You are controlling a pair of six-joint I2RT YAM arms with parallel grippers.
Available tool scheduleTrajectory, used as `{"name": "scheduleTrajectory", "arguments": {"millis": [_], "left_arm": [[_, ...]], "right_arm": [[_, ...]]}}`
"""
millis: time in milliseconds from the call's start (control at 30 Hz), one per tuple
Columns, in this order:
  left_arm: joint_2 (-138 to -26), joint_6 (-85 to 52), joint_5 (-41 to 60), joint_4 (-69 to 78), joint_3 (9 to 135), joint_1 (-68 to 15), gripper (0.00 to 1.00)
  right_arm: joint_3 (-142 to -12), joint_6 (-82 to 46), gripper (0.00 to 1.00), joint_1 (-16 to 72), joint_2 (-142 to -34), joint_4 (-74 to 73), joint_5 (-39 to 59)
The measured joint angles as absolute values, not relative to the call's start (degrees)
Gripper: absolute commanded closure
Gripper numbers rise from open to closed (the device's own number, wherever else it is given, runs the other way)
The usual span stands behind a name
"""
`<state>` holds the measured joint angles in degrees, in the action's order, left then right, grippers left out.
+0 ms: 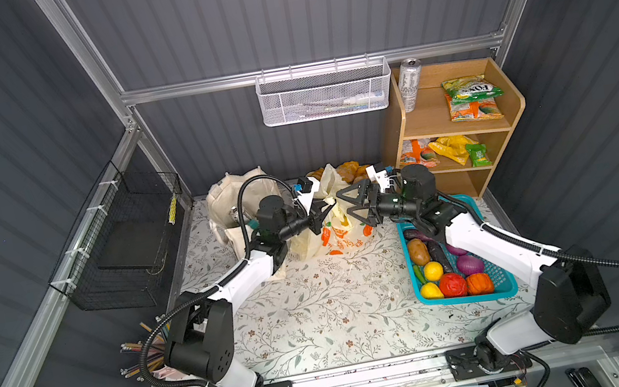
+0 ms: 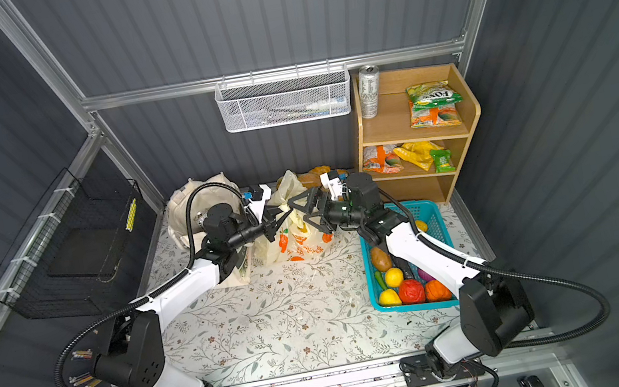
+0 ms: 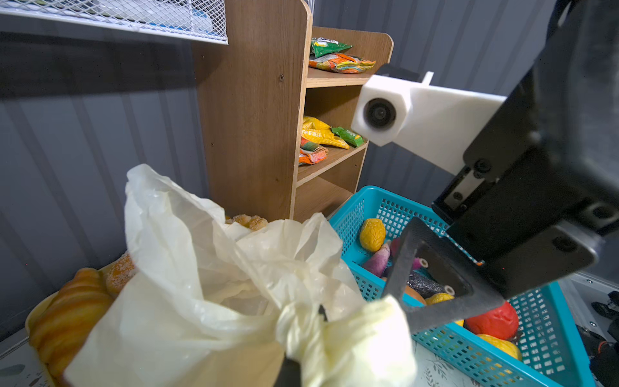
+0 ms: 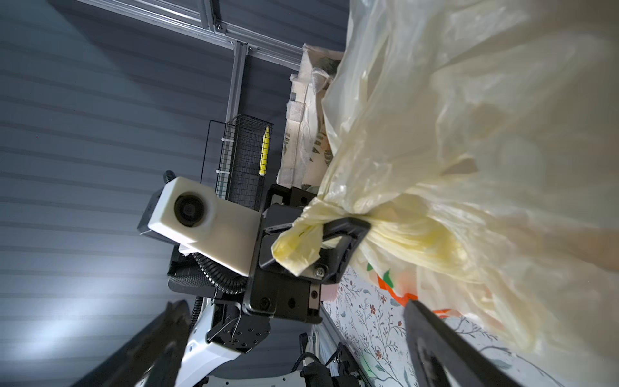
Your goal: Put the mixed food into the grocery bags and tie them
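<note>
The pale-yellow plastic grocery bag (image 1: 340, 225) (image 2: 300, 238) stands at the back of the table beside the cream canvas tote (image 1: 224, 199) (image 2: 180, 211). My left gripper (image 1: 326, 210) (image 4: 338, 234) is shut on the bag's twisted handle (image 3: 351, 335). My right gripper (image 1: 351, 209) (image 4: 298, 348) faces it from the right, open and empty, its finger (image 3: 432, 284) just past the handle. Bread pieces (image 1: 350, 171) (image 3: 77, 301) lie behind the bag. Toy produce (image 1: 451, 277) fills the turquoise basket (image 1: 504, 292). A silver can (image 1: 410, 84) and snack packets (image 1: 470, 93) sit on the shelf.
The wooden shelf (image 1: 457, 129) stands at the back right, close behind my right arm. A white mesh basket (image 1: 325, 93) hangs on the back wall and a black wire basket (image 1: 130, 240) on the left wall. Pencils (image 1: 144, 355) lie off the table's left edge.
</note>
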<state>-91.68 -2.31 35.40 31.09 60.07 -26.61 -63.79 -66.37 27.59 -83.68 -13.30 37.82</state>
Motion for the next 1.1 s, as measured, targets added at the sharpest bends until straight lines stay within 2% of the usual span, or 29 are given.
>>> {"name": "scheduleTrajectory", "arguments": {"millis": [700, 933, 1100], "left_arm": [[-91.68, -2.28, 36.25, 30.89, 60.16, -26.61, 1.0], [-91.68, -2.24, 37.52, 30.87, 60.16, -26.72, 1.0], [-91.68, -2.09, 38.04, 30.87, 60.16, -26.83, 1.0]], "right_arm": [[-71.61, -67.29, 0.01, 29.85, -95.35, -14.2, 35.16], [-73.6, -67.31, 0.01, 29.82, -95.98, -14.44, 35.2], [-74.37, -67.37, 0.06, 29.67, -95.96, -15.38, 35.33]]}}
